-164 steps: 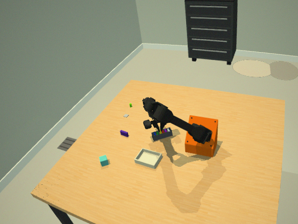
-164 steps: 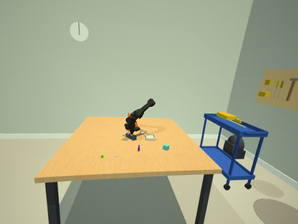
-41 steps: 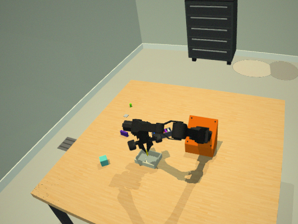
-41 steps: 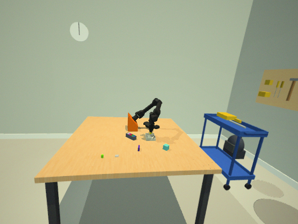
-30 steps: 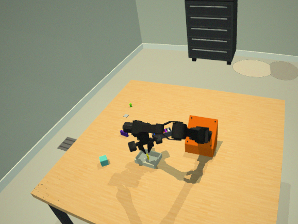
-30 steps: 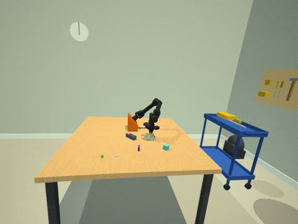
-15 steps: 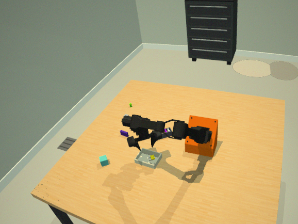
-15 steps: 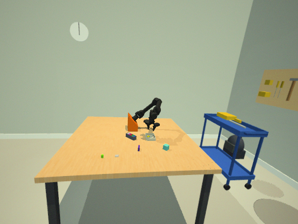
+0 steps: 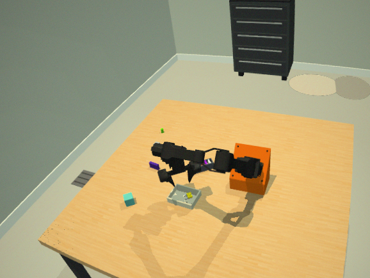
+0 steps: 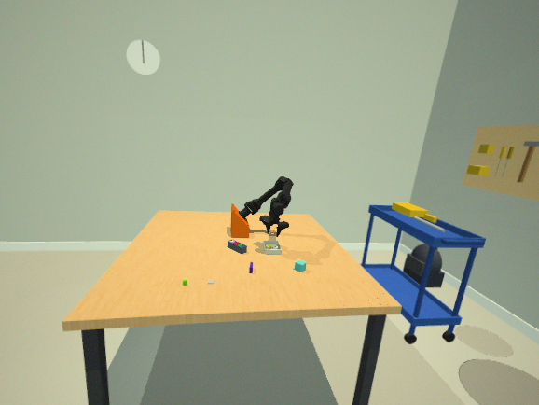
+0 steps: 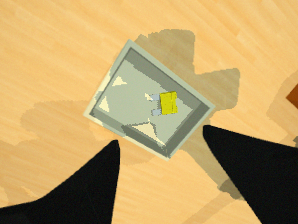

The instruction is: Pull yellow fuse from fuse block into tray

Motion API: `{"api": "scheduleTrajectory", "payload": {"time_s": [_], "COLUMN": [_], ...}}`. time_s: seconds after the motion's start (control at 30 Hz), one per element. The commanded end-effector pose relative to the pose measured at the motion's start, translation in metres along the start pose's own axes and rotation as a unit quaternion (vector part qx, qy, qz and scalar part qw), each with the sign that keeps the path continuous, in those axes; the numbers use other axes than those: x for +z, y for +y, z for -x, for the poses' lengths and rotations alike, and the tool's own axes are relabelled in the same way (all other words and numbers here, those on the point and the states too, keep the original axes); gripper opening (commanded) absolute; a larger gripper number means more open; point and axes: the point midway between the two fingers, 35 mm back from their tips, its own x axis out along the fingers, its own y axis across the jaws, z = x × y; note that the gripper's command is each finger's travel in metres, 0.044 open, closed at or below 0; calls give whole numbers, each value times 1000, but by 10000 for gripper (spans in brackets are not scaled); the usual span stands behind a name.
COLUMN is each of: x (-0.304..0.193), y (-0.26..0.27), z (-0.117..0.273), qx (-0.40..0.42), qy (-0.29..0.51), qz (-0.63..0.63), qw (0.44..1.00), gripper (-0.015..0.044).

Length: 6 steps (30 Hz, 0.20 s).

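Observation:
The yellow fuse (image 9: 189, 195) (image 10: 268, 247) (image 11: 169, 103) lies on its side on the floor of the grey tray (image 9: 181, 204) (image 10: 272, 252) (image 11: 108, 76), its two metal prongs showing in the wrist view. My gripper (image 9: 182, 184) (image 10: 273, 234) (image 11: 161, 137) is open and empty, above the tray, with its fingers wide apart and clear of the fuse. The dark fuse block (image 9: 207, 167) (image 10: 236, 248) holds several coloured fuses; in the top view the arm partly hides it.
A purple block (image 9: 154, 165) (image 10: 251, 268), a teal cube (image 9: 128, 199) (image 10: 300, 266), a small green piece (image 9: 162, 130) (image 10: 185, 282) and a flat pale piece (image 10: 211, 282) are on the table. The orange base (image 9: 246, 186) (image 10: 240, 229) stands behind the fuse block in the exterior view.

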Motion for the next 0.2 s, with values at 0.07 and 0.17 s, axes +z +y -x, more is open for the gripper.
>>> {"api": "scheduleTrajectory", "payload": {"time_s": [0.07, 0.17], "x": [0, 0], "y": [0, 0], "z": [0, 0], "qx": [0, 0], "qy": [0, 0], "qz": [0, 0], "qw": [1000, 1000], "gripper": [330, 330]}}
